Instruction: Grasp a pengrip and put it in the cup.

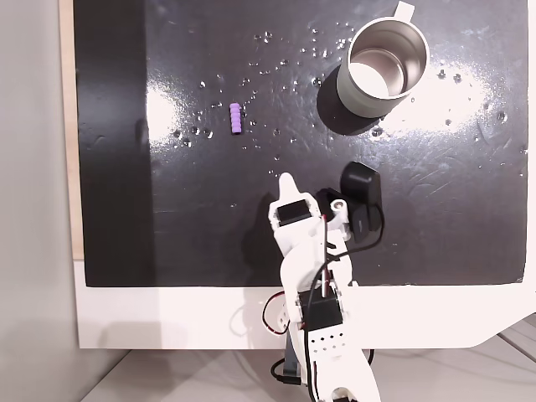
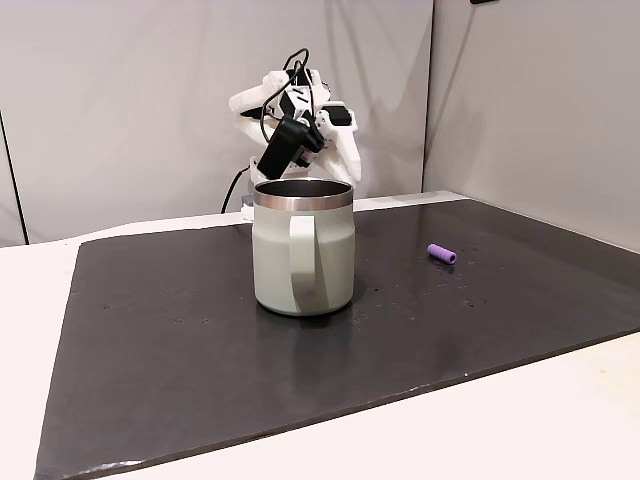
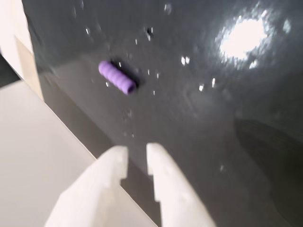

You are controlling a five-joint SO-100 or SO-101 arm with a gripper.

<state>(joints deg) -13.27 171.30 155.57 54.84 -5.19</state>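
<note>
The purple ribbed pengrip point(image 1: 236, 119) lies flat on the black mat, left of the middle in the top-down fixed view; it also shows as the pengrip point(image 2: 442, 254) and the pengrip point(image 3: 117, 78). The pale grey-green cup point(image 1: 387, 69) with a shiny inside stands upright at the mat's far right; the cup point(image 2: 303, 250) has its handle facing the side camera. My white gripper point(image 3: 137, 155) hovers over the mat, short of the pengrip and well apart from it. Its fingers stand a narrow gap apart with nothing between them. The gripper point(image 1: 286, 181) points toward the pengrip.
The black mat point(image 1: 167, 218) lies on a white table point(image 1: 167, 318), sprinkled with small white specks and glare spots. The folded arm point(image 2: 300, 120) stands behind the cup, with grey walls behind it. The mat's left edge point(image 3: 52, 104) is far from the gripper.
</note>
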